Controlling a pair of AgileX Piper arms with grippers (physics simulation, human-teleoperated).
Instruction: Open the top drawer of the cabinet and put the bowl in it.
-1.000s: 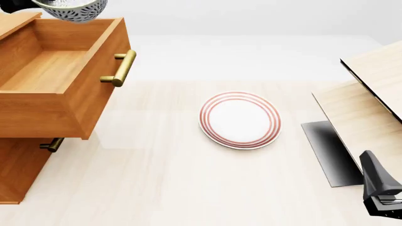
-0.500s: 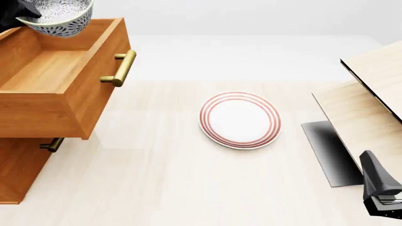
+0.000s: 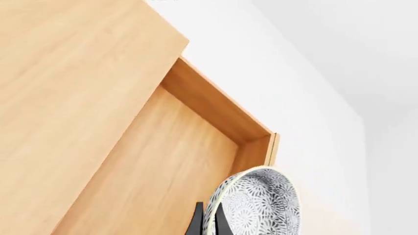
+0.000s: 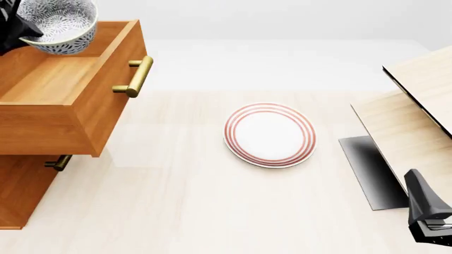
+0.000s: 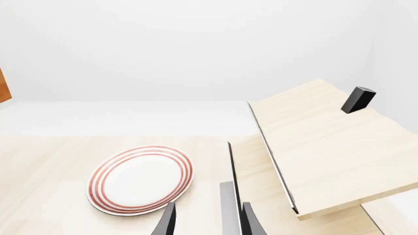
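Placement is underway: our left end effector (image 4: 16,29) grips the bowl (image 4: 58,24) by its rim above the pulled-out top drawer (image 4: 67,90). Next we lower, then release. Right end effector (image 5: 207,220), jaws apart, idles right.

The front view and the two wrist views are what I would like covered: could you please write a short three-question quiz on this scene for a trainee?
1. True or false: the top drawer of the cabinet is pulled out.
2. Which gripper holds the bowl? A) left B) right C) neither
3. Fill in: the flat dish lying on the table between the cabinet and the pale wooden unit is a white ____ with red rings.

Key:
1. True; its inside is open to view, and its brass handle stands well out over the table.
2. A; the left gripper pinches the bowl's rim, tilted, above the drawer. The right gripper is open and holds nothing.
3. plate.
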